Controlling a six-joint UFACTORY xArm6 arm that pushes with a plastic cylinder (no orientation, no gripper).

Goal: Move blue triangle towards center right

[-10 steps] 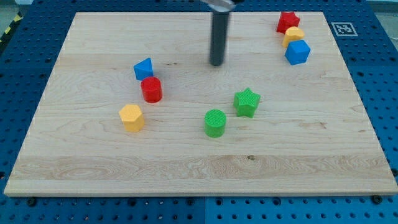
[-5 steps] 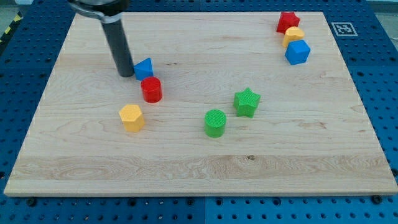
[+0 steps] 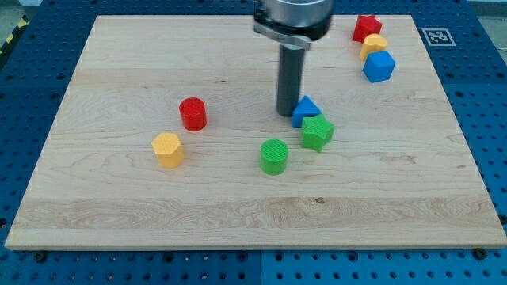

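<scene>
My tip (image 3: pixel 287 113) sits just right of frame centre, touching the left side of the blue triangle (image 3: pixel 304 110); no hand or jaws on this rig, only a straight dark rod coming down from the top of the frame, so nothing to spread or pinch. Blue triangle is a bit right of centre, w/ the green star (image 3: pixel 318 131) right against its lower-right edge. Green cylinder (image 3: pixel 274 156) lies below-left of the star, near but apart. Red cylinder (image 3: pixel 192 114) is left of centre, well apart from the tip; yellow hexagon block (image 3: pixel 168 149) sits below-left of it. Upper right of the wooden board (image 3: pixel 119 55): red star (image 3: pixel 366 27), a yellow block (image 3: pixel 374 43) (shape unclear) and blue cube (image 3: pixel 379 66) stacked in a tight diagonal line, each touching the next.
</scene>
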